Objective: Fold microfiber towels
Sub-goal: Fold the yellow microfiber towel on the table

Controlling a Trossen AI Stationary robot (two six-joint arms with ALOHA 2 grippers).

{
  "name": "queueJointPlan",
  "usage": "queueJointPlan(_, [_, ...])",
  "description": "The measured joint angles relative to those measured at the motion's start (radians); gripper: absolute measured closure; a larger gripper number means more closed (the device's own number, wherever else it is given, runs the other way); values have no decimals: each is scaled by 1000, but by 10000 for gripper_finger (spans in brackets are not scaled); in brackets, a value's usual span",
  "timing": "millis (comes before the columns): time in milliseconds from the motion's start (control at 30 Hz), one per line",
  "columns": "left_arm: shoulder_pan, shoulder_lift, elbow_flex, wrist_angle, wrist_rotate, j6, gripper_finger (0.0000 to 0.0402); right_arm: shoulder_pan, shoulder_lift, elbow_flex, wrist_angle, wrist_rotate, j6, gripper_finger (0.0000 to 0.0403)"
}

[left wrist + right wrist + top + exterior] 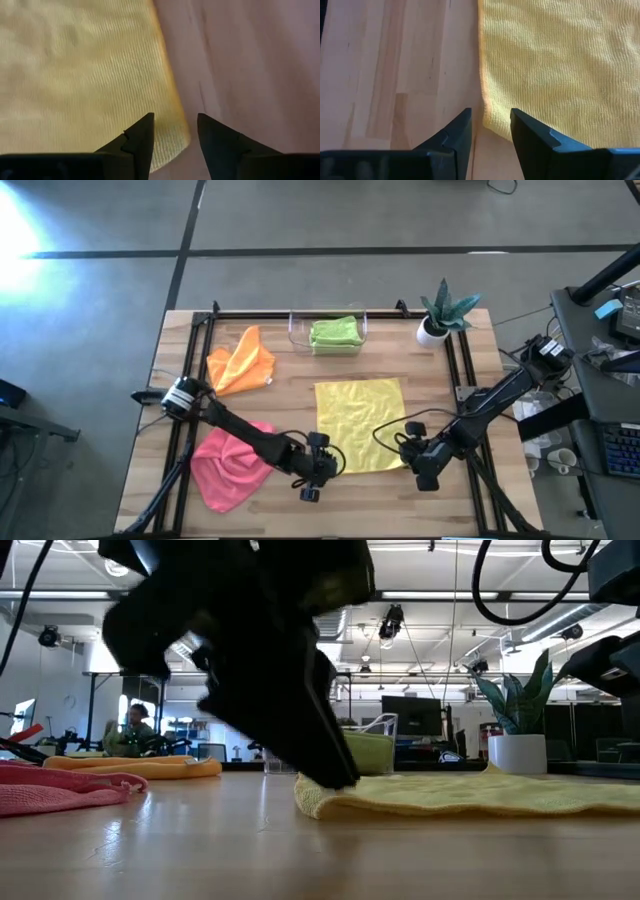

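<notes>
Yellow square microfiber towel (360,424) lies flat mid-desk, and my left tool (174,131) and right tool (490,125), both spread, straddle its two near corners, so I judge the next move is pinching before folding.

My left arm blocks much of the low view, hiding part of the clear bin (385,725) and the green towel (370,752) behind it. In both wrist views the yellow towel (75,75) runs off the edges. A person (135,720) beyond the table is too small to make out.
</notes>
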Motion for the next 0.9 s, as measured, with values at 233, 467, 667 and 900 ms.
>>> queueJointPlan(233, [0,42,14,0,-32,-5,267,0,0,0,20,0,19,278])
queueJointPlan(467, [7,42,16,-58,-78,-107,286,7,0,0,15,-1,74,278])
queueJointPlan(667, [8,38,43,-123,-82,-132,387,11,33,-3,33,3,90,280])
queueJointPlan(900, [25,-35,64,-152,-67,-104,398,11,129,-3,215,60,31,278])
